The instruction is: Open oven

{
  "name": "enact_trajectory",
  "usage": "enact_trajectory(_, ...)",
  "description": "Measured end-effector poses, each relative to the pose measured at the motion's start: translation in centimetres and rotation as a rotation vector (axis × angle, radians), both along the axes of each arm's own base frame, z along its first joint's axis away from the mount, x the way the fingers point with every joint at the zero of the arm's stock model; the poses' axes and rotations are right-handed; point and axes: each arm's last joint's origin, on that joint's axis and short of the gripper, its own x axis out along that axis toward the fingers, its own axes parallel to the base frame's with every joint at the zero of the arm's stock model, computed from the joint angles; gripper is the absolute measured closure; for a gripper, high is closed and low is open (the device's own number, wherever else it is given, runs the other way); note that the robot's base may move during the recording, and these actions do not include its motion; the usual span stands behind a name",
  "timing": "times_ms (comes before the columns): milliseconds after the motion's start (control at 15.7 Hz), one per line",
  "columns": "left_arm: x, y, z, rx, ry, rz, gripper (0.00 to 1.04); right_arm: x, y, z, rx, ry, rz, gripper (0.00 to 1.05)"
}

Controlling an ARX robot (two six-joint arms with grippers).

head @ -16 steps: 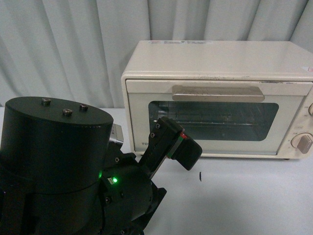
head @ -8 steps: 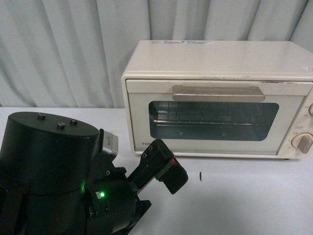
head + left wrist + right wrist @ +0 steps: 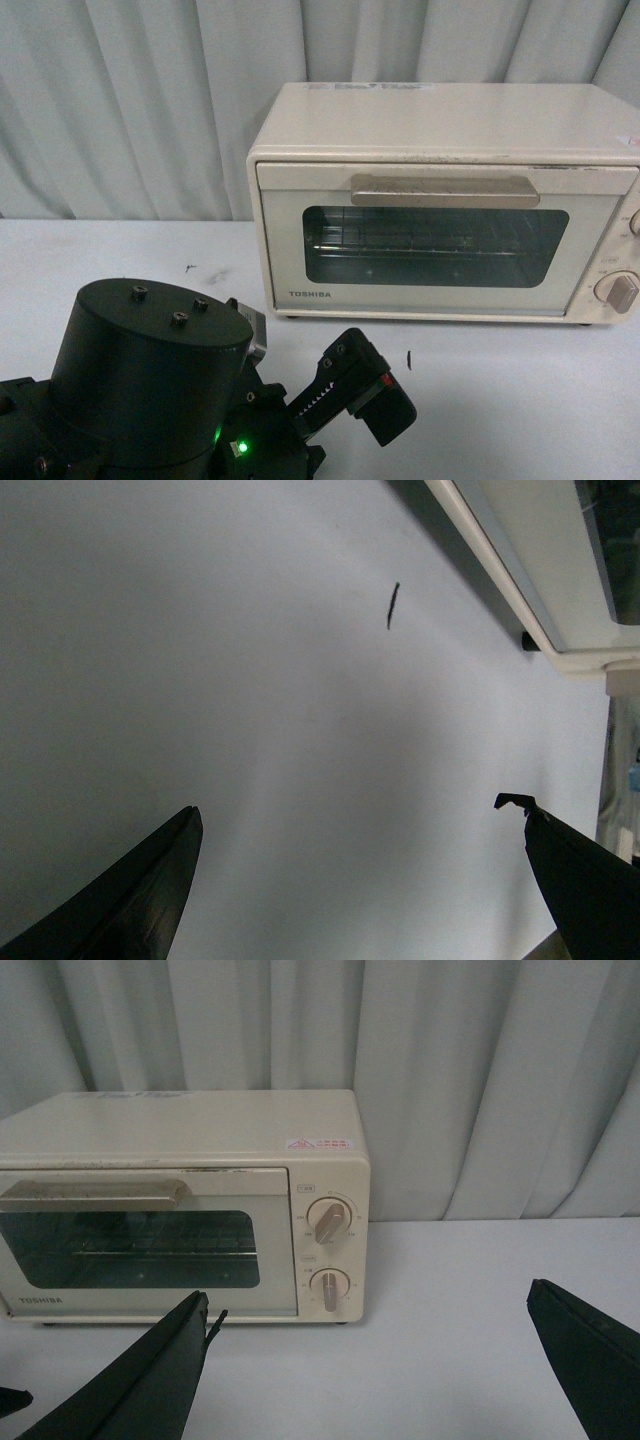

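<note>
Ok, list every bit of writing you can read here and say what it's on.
"TOSHIBA": oven, lower left of its door.
Red sticker on its top: too small to read.
Printing around the two knobs: too small to read.
Strip of print at the top's back edge: blurred.

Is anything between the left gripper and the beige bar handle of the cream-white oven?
Just a small dark mark on the table. Otherwise only white table lies between the open left gripper and the beige bar handle of the cream-white toaster oven.

Your left arm (image 3: 150,390) sits low at 7 o'clock, its left gripper (image 3: 350,808) spread wide; your right gripper (image 3: 368,1293) gapes too.
</note>
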Motion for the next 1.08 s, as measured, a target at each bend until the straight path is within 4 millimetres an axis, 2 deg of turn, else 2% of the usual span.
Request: enact_trajectory(1084,-0.22,-0.10,-0.69,0.035,0.001,-0.004,0.07,0.00,0.00,0.00,0.000,0.000,0.000,0.06)
